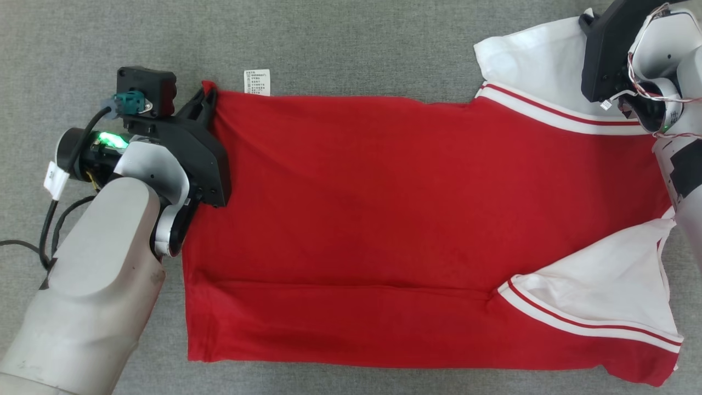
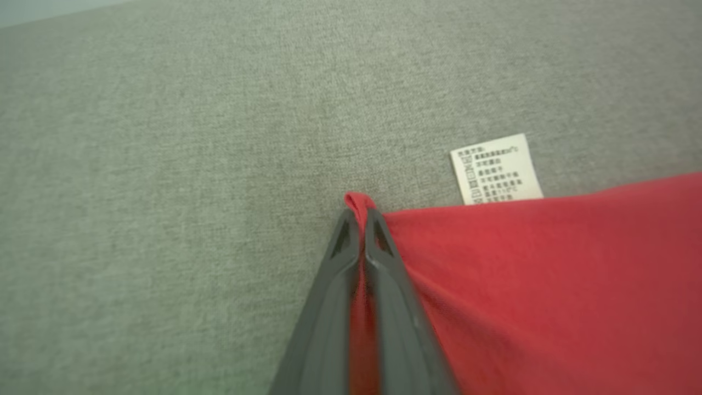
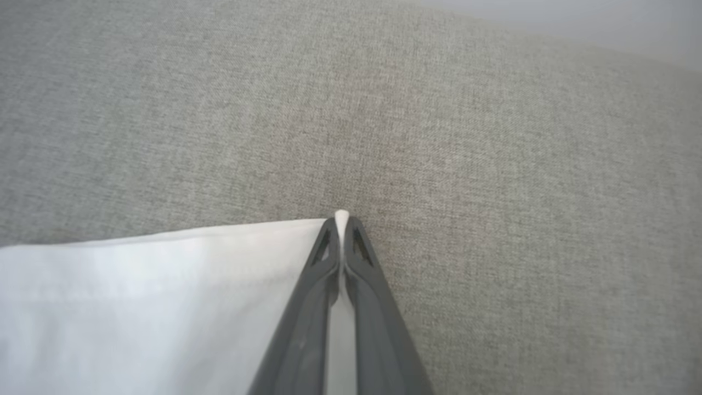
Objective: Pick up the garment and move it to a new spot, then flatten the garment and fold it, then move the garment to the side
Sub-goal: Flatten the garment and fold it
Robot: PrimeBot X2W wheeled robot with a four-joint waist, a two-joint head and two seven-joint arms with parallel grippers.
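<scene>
Head view: garment (image 1: 384,219) lay flat across the grey counter (image 1: 329,44), red body spread out, near sleeve folded inward. Left end effector (image 1: 205,99) sat at the far hem corner, right end effector (image 1: 587,21) at the far white sleeve (image 1: 526,49). Left wrist: fingers pressed together, pinching the red corner just beside the care label (image 2: 496,169). Right wrist: fingers pinched only the very tip of the sleeve edge. Risk: that bite looked shallow, so fabric could slip out on a lift. Uneven pull between arms would skew the fold.

The garment (image 2: 548,285) hides part of its blurred, unreadable care label (image 2: 496,169).
</scene>
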